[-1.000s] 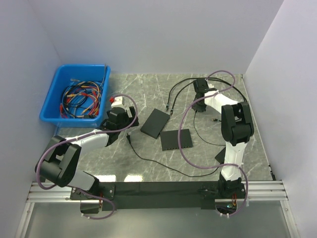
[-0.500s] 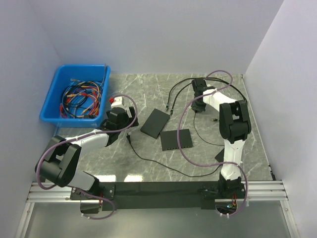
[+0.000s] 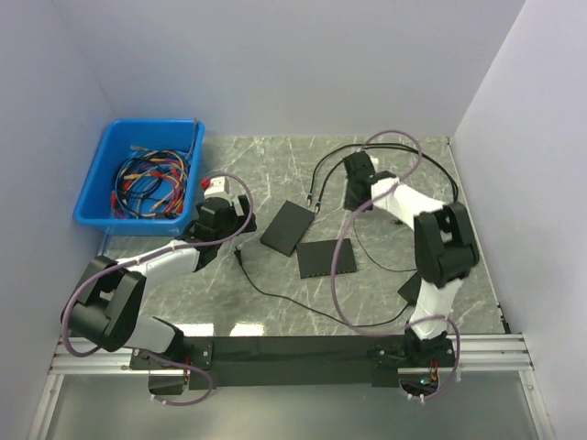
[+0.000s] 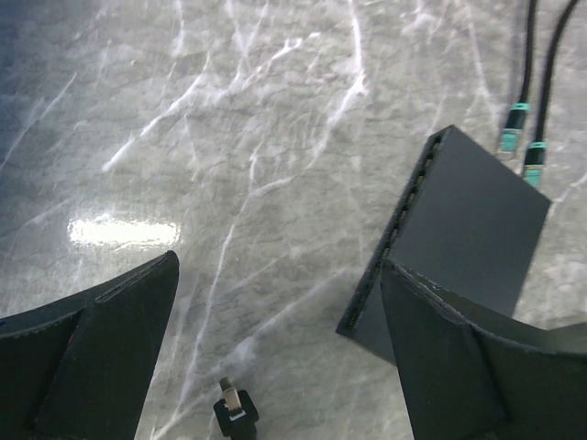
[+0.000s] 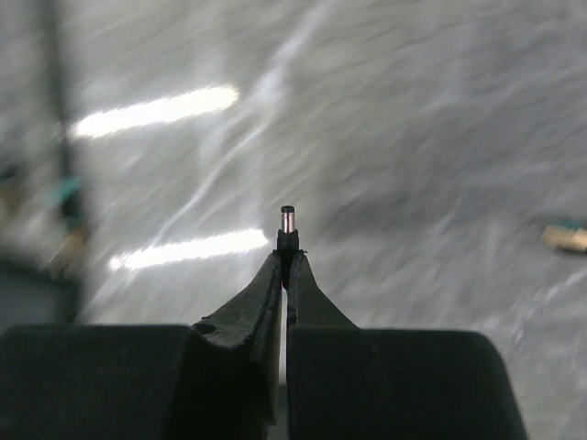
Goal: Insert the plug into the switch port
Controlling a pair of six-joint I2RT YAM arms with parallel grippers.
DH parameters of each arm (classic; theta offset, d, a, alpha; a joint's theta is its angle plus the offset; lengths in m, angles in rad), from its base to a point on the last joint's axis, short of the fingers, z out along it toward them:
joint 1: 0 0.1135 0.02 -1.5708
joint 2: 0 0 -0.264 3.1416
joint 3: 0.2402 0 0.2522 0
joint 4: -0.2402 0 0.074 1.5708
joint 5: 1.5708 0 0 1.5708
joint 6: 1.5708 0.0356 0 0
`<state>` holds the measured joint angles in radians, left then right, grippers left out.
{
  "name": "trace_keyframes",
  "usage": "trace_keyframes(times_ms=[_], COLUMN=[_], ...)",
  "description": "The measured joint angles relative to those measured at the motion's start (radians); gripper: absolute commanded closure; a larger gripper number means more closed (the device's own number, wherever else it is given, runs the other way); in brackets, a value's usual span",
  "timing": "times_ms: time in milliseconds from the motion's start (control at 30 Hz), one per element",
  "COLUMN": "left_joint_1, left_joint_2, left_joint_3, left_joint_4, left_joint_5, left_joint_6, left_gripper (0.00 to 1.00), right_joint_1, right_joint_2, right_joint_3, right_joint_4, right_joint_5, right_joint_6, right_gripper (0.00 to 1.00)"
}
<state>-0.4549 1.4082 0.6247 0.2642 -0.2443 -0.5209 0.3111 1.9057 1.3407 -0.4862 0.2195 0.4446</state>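
Note:
My right gripper (image 5: 286,261) is shut on a small black barrel plug (image 5: 287,223), whose metal tip sticks out past the fingertips above the marble table. In the top view this gripper (image 3: 353,181) hangs at the back of the table, right of the black switch (image 3: 287,227). The left gripper (image 4: 278,275) stands wide open low over the table, the switch (image 4: 472,229) just to its right with its row of ports (image 4: 408,220) facing the gap. A second small plug (image 4: 234,412) on a black cable lies between the left fingers.
A second flat black box (image 3: 326,258) lies right of the switch. Two teal-ended cables (image 4: 518,128) end at the switch's far side. A blue bin (image 3: 92,183) of coloured cables stands at the back left, a small white and red part (image 3: 215,186) beside it. Black cables loop across the table.
The right gripper has closed on the barrel plug and swung left toward the switch. The left arm has barely moved and stays open.

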Motion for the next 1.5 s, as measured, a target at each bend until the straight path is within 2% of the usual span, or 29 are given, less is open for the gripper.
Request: trace_keyframes(times_ms=[200,267,400,500,700,933,1167,1333,1500], left_joint_1=[0.000,0.000,0.000,0.000,0.000,0.000,0.000,0.000,0.000], left_joint_2=[-0.038,-0.045,-0.063,-0.084,-0.127,-0.135,-0.142,-0.179,-0.196], left_joint_3=[0.000,0.000,0.003,0.011,0.034,0.031,0.003,-0.003,-0.004], left_joint_4=[-0.003,-0.006,-0.019,-0.027,-0.045,-0.047,-0.053,-0.064,-0.063], left_joint_5=[0.049,0.074,0.124,0.153,0.172,0.168,0.156,0.134,0.118], left_joint_6=[0.000,0.000,-0.001,-0.009,-0.016,-0.015,-0.015,-0.014,-0.014], left_gripper=[0.01,0.00,0.01,0.01,0.01,0.01,0.01,0.01,0.01], right_joint_1=[0.192,0.218,0.222,0.223,0.224,0.217,0.217,0.242,0.370], right_joint_2=[-0.331,-0.414,-0.476,-0.478,-0.473,-0.401,-0.204,-0.195,-0.202], right_joint_3=[-0.206,-0.279,-0.412,-0.472,-0.466,-0.459,-0.385,-0.373,-0.373], right_joint_4=[0.129,0.180,0.254,0.249,0.202,0.168,0.098,0.074,0.064], right_joint_5=[-0.053,-0.085,-0.128,-0.104,0.123,0.266,0.273,0.235,0.208], right_joint_6=[-0.072,-0.083,-0.099,-0.097,-0.048,0.022,0.062,0.077,0.123], right_gripper=[1.00,1.00,1.00,1.00,1.00,1.00,1.00,1.00,1.00])
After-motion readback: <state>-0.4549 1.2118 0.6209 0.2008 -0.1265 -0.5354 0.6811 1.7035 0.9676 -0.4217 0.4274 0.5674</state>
